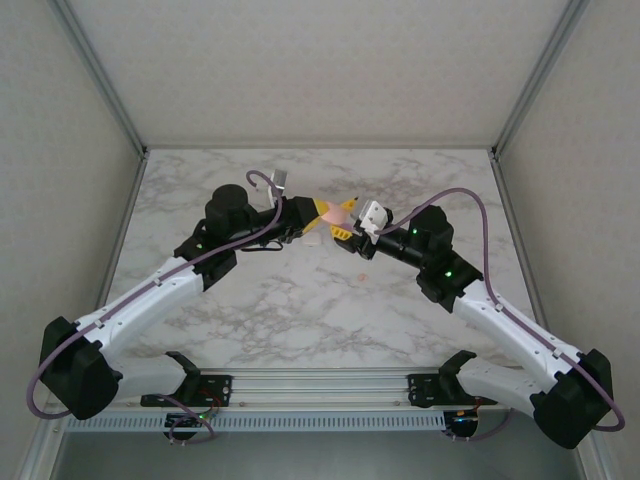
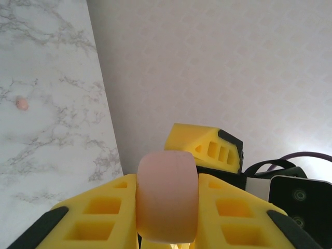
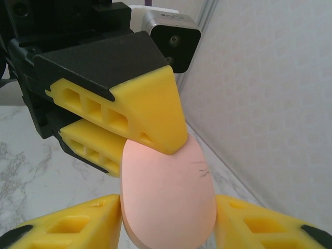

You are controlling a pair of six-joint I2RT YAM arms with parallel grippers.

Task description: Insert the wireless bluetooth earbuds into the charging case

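A: Well, how far along?

B: Barely begun, by the look of it. Seeing one peach-pink earbud (image 1: 363, 277) loose on the table (image 1: 300, 320), at about five o'clock from where the grippers meet, well apart from both.

A: And holding what up there?

B: Pinching the charging case (image 3: 171, 181) with the left gripper (image 2: 167, 181), reaching in from nine o'clock, pressed firmly onto the pink shell and keeping it off the marble. Bracketing the same case with the right gripper (image 3: 168, 207), coming in from about four o'clock, with fingers close against both flanks. Cannot tell whether truly squeezing or merely set alongside.

A: Lid open?

B: Looks shut. Smooth pebble all round, with no gap to be made out.

A: Left to do, then?

B: Nearly everything, probably: getting the case open, fetching that bud off the table, seating it inside, and closing up. Worth minding the handover too, with such a slick, rounded shell between two sets of fingers.
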